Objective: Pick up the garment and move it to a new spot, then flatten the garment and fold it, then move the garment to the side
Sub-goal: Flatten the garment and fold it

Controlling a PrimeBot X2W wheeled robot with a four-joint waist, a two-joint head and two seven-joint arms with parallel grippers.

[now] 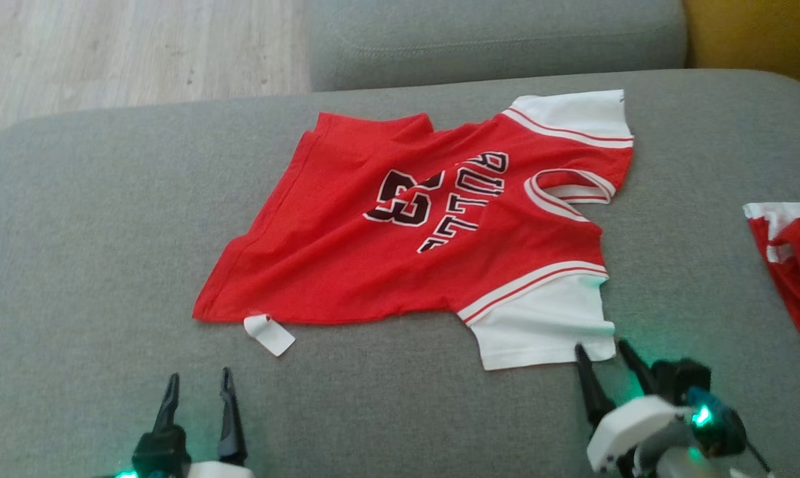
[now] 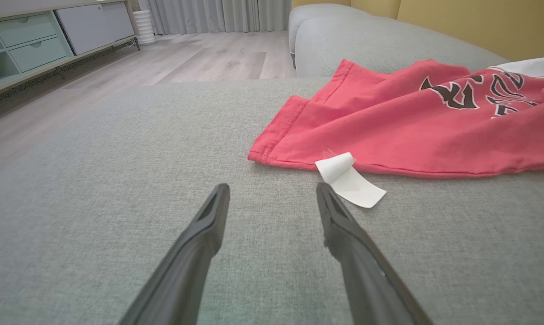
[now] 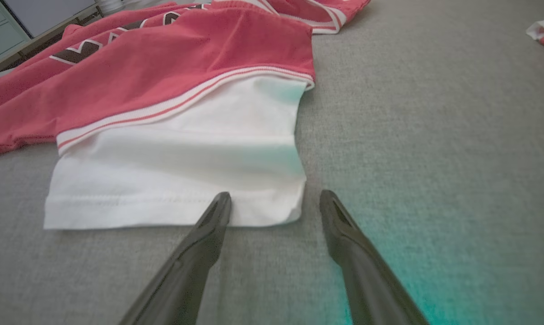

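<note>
I see the garment [image 1: 413,245], a red shirt with white sleeves, lying spread out on the grey sofa seat [image 1: 74,265]. Its long way runs across in front of me, with the bottom hem on my left and the neck on my right. The near white sleeve [image 1: 542,325] sticks out of the garment toward me.

My right tool [image 1: 601,345] is the nearer one. It is wide open and holds nothing. One finger tip is right at the edge of that sleeve, but I cannot tell if it touches. My left tool [image 1: 199,374] is wide open and empty too. It sits just short of the garment's hem corner, near the white tag [image 1: 270,334], with bare seat in between. I think each tool must go forward a bit to pinch its edge.
</note>
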